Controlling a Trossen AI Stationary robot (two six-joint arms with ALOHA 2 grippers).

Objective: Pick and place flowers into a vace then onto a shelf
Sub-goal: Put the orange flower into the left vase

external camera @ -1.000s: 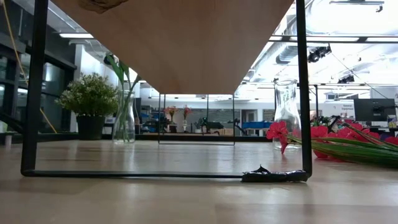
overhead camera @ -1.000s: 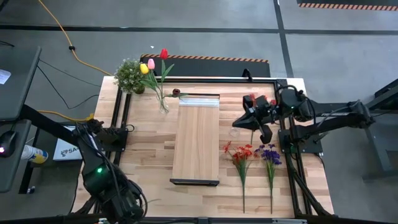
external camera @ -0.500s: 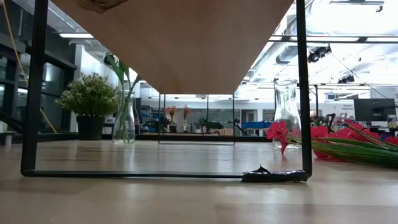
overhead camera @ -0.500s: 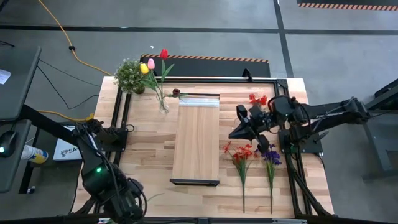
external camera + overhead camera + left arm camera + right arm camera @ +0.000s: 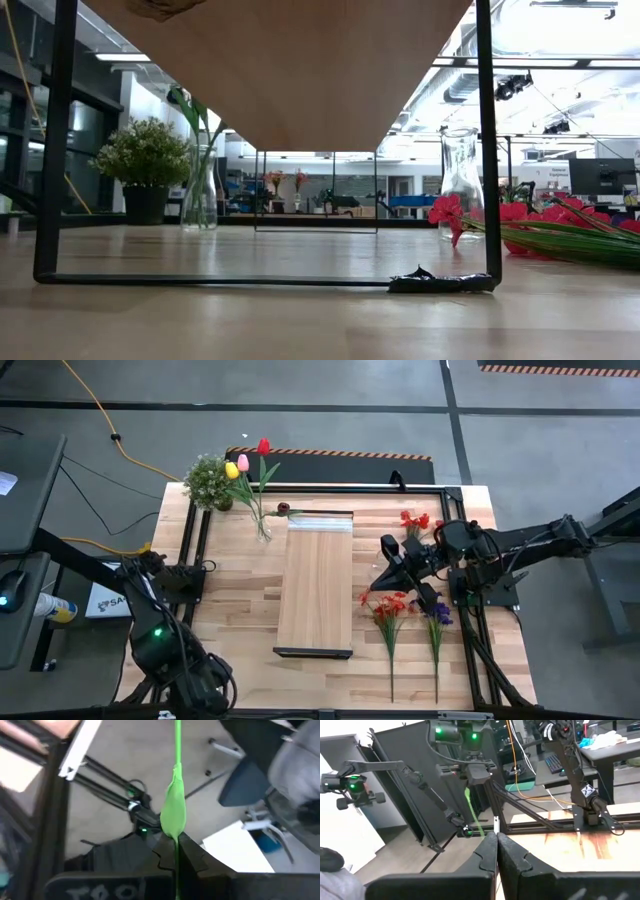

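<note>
Left tool [image 5: 176, 840] is clamped tight on a thin green stem [image 5: 175, 812] with one leaf on it; the stem runs straight out past the fingertips and the bloom end is out of frame. In the high view this arm sits over the counter's near left corner, its gripper out of frame past the near edge. Right tool [image 5: 377, 575] has its fingers pressed together with nothing between them. It hangs over the counter [image 5: 235, 595] just beside the right long edge of the shelf [image 5: 315, 585], pointing toward the shelf. The shelf stands mid-counter, with the pale metallic strip at the far end and the dark edge at the near end. Just beside the right tool, on its near side, the red-petalled sprays [image 5: 390, 605] lie on the counter, stems pointing to the near edge. The purple cluster [image 5: 435, 610] lies parallel just to their right. Another red flower [image 5: 412, 520] lies farther back, near the right arm. At the shelf's far left corner a glass vase [image 5: 263, 528] holds yellow [image 5: 232, 470], pink [image 5: 243, 462] and red [image 5: 263, 446] tulips. The potted plant [image 5: 208, 480] stands to its left at the counter's far corner. The low view shows a second, empty glass vase [image 5: 460, 185] upright behind the red blooms. Whether it touches them, cannot tell.
</note>
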